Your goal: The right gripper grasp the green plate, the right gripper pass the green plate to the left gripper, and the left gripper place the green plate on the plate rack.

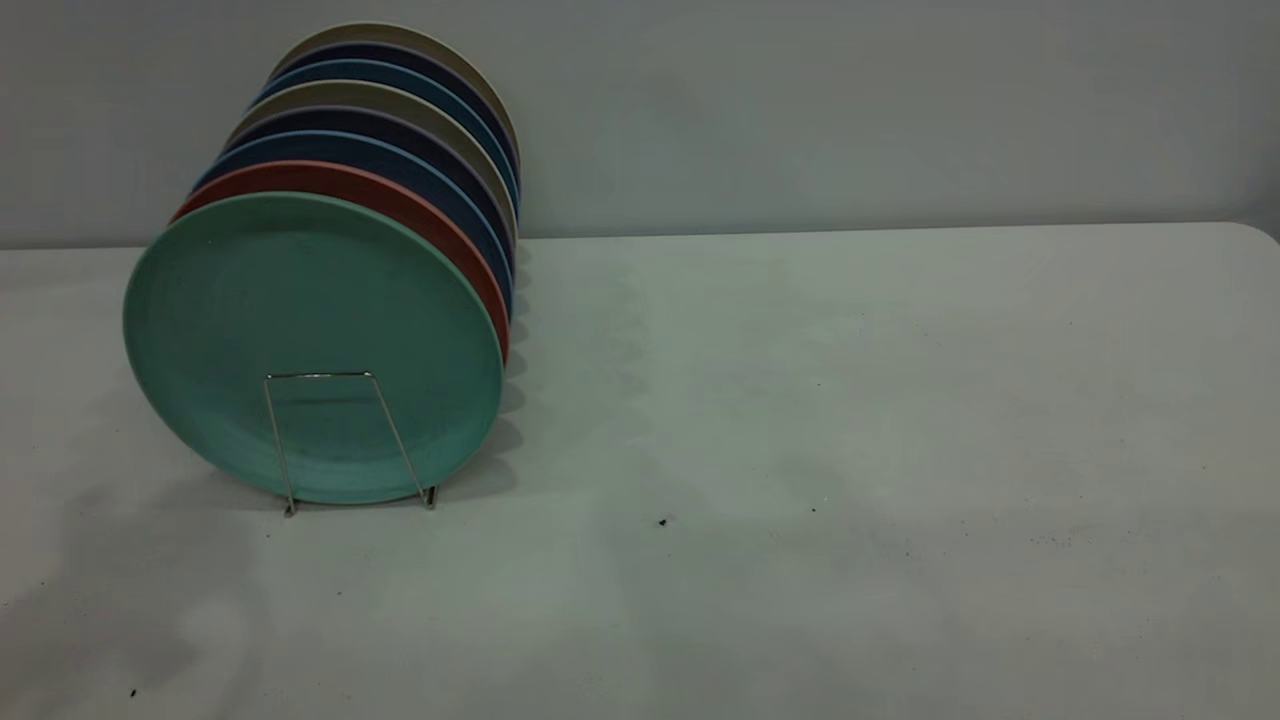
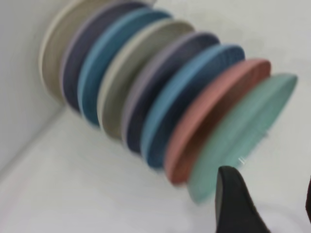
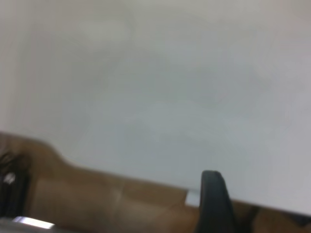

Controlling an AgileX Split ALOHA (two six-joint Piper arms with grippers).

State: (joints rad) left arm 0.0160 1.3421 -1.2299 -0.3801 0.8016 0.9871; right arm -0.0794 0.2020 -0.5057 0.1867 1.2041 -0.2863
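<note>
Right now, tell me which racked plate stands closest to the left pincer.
The green plate, at the front end of the row on the plate rack. It stands just beyond the left pincer; the salmon-pink plate comes next behind it.

Grey wall behind white table

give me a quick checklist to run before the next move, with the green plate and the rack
1. Green plate standing upright at the front of the row: ok.
2. Plate rack front wire loop standing in front of the plate, feet on the table: ok.
3. Salmon-pink plate directly behind it, upright: ok.
4. Left hand empty and off the plate; one finger shows near the plate's edge in the left wrist view: ok, and partly open.
5. Right hand away from the plates, over bare table near its edge: ok; partly open.
6. Green plate seated in a slot: cannot tell.
</note>
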